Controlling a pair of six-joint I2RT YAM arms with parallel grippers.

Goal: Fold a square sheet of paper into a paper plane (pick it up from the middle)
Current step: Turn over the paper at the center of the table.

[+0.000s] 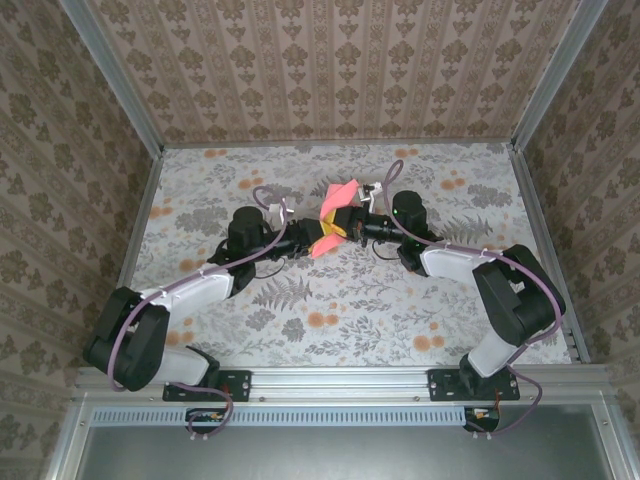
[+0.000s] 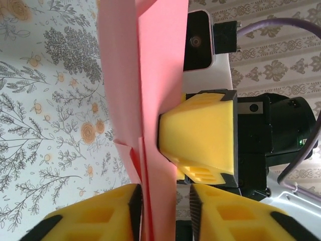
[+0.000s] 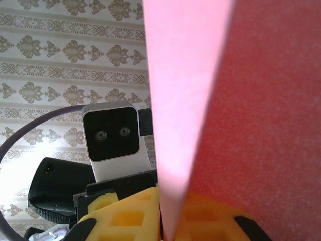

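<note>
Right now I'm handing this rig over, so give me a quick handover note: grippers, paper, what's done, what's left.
Left gripper: fingers either side of the paper, clamp unclear.
Right gripper: shut on the paper.
Paper: lifted off the table, between both grippers at mid-table.
Done: picked up and folded into layers.
Left: the remaining folds; it is not yet a dart shape.

From where I stand, nothing here can be read: no words, labels, brand marks, numbers or signs anywhere.
</note>
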